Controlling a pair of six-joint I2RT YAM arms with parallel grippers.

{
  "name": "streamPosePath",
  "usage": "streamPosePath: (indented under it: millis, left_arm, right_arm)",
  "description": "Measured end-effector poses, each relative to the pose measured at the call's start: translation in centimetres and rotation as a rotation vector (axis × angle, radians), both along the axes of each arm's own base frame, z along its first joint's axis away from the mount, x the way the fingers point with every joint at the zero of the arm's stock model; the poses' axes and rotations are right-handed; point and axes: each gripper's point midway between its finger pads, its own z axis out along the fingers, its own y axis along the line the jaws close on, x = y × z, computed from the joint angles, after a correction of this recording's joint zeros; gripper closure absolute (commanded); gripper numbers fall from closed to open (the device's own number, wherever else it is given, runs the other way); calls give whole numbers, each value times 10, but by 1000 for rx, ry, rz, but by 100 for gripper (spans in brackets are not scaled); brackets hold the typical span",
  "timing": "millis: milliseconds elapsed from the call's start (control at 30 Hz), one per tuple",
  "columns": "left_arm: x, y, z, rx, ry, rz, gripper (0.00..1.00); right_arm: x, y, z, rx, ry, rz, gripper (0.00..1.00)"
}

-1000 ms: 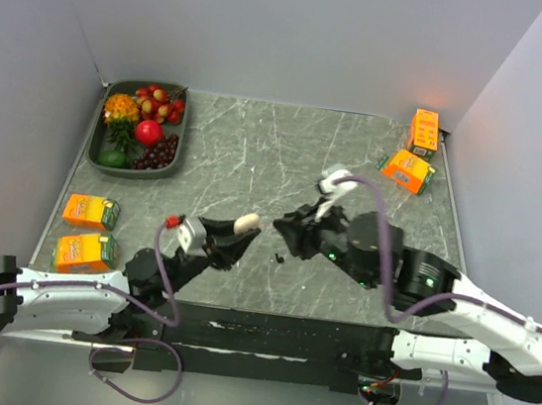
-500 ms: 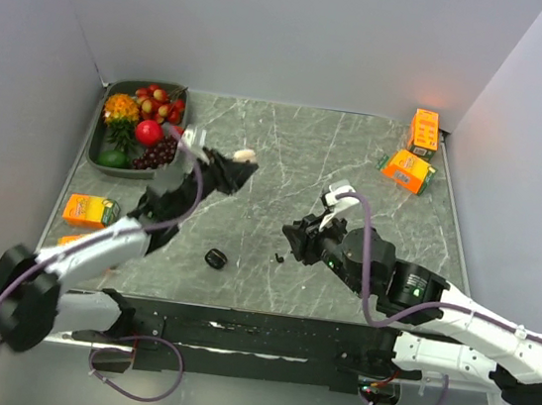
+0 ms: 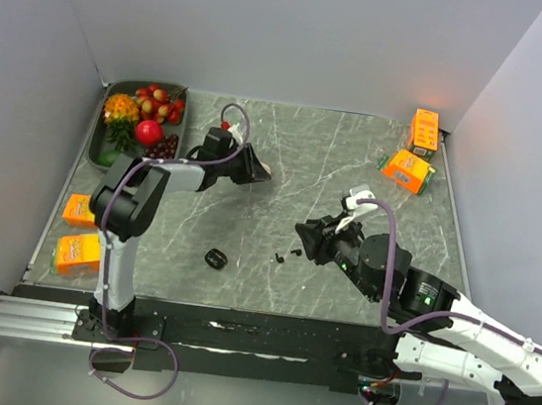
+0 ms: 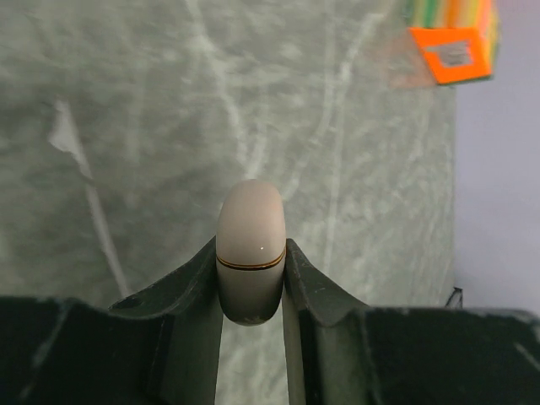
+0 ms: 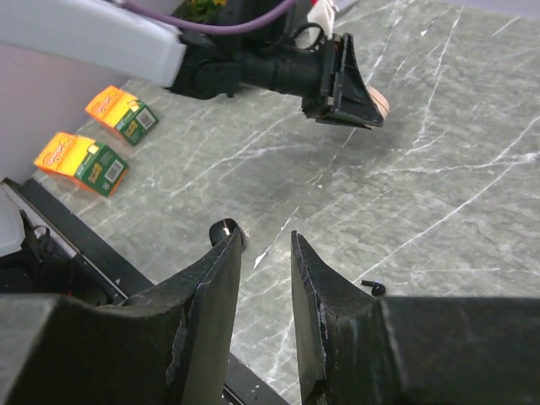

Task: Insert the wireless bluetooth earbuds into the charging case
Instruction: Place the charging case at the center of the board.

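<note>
Left gripper (image 4: 251,253) clamped on case (image 4: 250,215); right gripper (image 5: 265,238) released, empty.
Case is pale and oval with its seam shut, pinched at its lower half and held out to the right of the fruit tray (image 3: 96,130). Right jaws stand partly apart, high over the table (image 3: 376,166), with nothing between them. Two earbuds (image 3: 280,257) lie loose on the table just left of the right gripper, well apart from the case. A black round object (image 3: 215,257) sits further left.
</note>
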Motion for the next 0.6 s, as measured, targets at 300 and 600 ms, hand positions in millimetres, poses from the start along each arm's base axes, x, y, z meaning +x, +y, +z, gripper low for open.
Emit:
streamPosePath:
  millis: [300, 600]
  left_arm:
    - [37, 21, -43, 106, 109, 39, 86]
    - [39, 26, -44, 153, 120, 40, 50]
  right_arm:
    - [2, -7, -7, -12, 3, -20, 62]
    - [4, -6, -11, -26, 10, -26, 62]
